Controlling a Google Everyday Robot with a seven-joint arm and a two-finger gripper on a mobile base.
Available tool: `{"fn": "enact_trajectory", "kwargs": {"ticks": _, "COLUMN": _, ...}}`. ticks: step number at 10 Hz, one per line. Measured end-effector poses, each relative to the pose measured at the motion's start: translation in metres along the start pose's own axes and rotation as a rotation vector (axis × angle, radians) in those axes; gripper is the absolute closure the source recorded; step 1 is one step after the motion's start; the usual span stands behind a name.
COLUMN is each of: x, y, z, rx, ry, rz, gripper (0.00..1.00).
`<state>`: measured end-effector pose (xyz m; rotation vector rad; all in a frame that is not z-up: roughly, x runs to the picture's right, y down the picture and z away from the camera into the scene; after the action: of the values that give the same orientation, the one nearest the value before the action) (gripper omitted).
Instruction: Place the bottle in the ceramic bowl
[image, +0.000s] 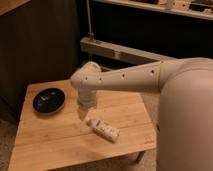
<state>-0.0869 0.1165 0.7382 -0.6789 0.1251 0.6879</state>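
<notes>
On the pale wooden table (50, 141), the small white plastic bottle (103, 128) lies flat, apart from the glossy black ceramic bowl (49, 101), the gripper (82, 112) well above its end, jaws' state indiscernible; judged light, stiff, slick, best pinched mid-body.

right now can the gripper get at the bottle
Probably yes. The gripper hangs well above the table, toward one end of the bottle, with nothing between them. The ceramic bowl sits apart, out of the way.

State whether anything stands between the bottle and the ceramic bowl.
Nothing visible does: only wooden tabletop separates the bottle and the ceramic bowl. The gripper hangs well above the bottle's bowl-side end.
</notes>
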Motion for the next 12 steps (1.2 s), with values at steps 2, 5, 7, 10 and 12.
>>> {"fn": "enact_trajectory", "kwargs": {"ticks": 2, "x": 0.028, "y": -0.009, "z": 0.0, "rx": -0.007, "ry": -0.019, "rz": -0.014, "gripper": 0.35}}
{"fn": "enact_trajectory", "kwargs": {"ticks": 5, "x": 0.065, "y": -0.02, "z": 0.004, "rx": -0.003, "ry": -0.024, "rz": -0.018, "gripper": 0.35}}
{"fn": "enact_trajectory", "kwargs": {"ticks": 7, "x": 0.073, "y": -0.016, "z": 0.021, "rx": -0.032, "ry": -0.035, "rz": -0.043, "gripper": 0.35}}
{"fn": "enact_trajectory", "kwargs": {"ticks": 10, "x": 0.081, "y": -0.01, "z": 0.035, "rx": -0.077, "ry": -0.079, "rz": -0.071, "gripper": 0.35}}
{"fn": "enact_trajectory", "kwargs": {"ticks": 12, "x": 0.085, "y": -0.008, "z": 0.043, "rx": -0.086, "ry": -0.1, "rz": -0.087, "gripper": 0.35}}
